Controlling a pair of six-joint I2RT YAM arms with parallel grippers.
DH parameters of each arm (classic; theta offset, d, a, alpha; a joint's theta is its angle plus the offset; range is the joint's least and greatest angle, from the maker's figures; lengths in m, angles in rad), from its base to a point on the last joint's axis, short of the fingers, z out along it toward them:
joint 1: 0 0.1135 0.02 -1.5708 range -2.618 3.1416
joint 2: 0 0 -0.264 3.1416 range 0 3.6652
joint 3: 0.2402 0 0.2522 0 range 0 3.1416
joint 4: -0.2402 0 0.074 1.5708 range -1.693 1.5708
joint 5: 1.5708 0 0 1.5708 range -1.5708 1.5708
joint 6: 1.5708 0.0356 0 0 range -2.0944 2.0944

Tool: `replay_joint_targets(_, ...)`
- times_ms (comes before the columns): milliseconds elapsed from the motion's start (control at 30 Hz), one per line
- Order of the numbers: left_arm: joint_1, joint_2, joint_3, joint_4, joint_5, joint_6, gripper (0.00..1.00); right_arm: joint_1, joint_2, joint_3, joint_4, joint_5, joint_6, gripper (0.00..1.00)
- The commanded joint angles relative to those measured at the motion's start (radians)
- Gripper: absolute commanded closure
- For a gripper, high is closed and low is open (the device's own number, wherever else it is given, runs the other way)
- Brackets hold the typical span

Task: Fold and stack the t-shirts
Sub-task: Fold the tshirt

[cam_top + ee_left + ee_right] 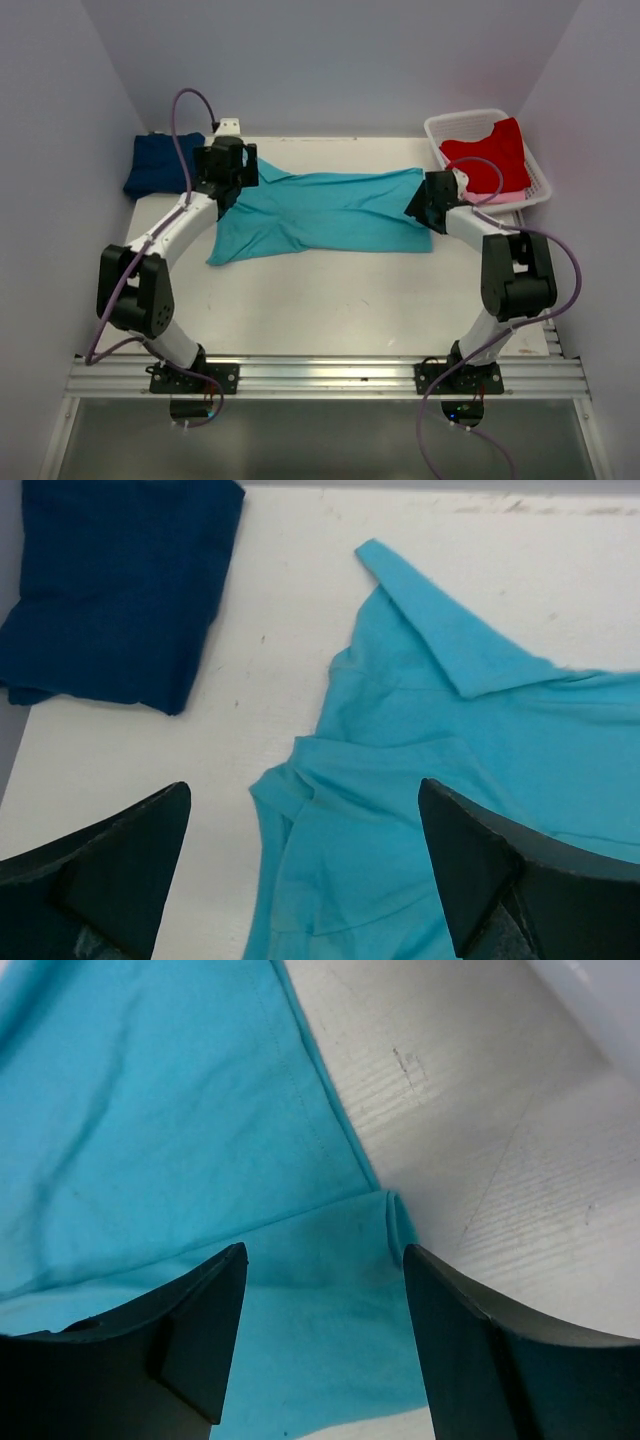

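A turquoise t-shirt (pixel 320 212) lies spread flat across the middle of the table, with one sleeve folded over (pixel 450 650). My left gripper (pixel 228 172) hangs open over its left end, jaws wide, nothing between them (pixel 305 785). My right gripper (pixel 430 202) stands open above the shirt's right corner (pixel 324 1250), where the hem is doubled over (pixel 395 1220); it holds nothing. A folded navy t-shirt (pixel 160 165) rests at the back left corner (pixel 120 580). A red t-shirt (pixel 490 155) lies in the basket, with a strip of pink cloth (pixel 500 198) showing under it.
The white slotted basket (pixel 440 128) sits at the back right, tilted against the side wall. Walls close in the table at the back and on both sides. Bare white tabletop (pixel 330 300) stretches between the shirt and the metal rail (pixel 320 375) at the near edge.
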Motion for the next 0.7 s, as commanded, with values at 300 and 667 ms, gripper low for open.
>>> replay_joint_targets(300, 0.000, -0.192, -0.284, 0.093, 0.387, -0.261, 0.90, -0.002, -0.204, -0.094, 0.063, -0.068, -0.030, 1.00)
replay_joint_targets(667, 0.001, -0.075, -0.375, 0.216, 0.444, -0.309, 1.00, -0.002, -0.203, -0.178, 0.005, -0.085, 0.006, 1.00)
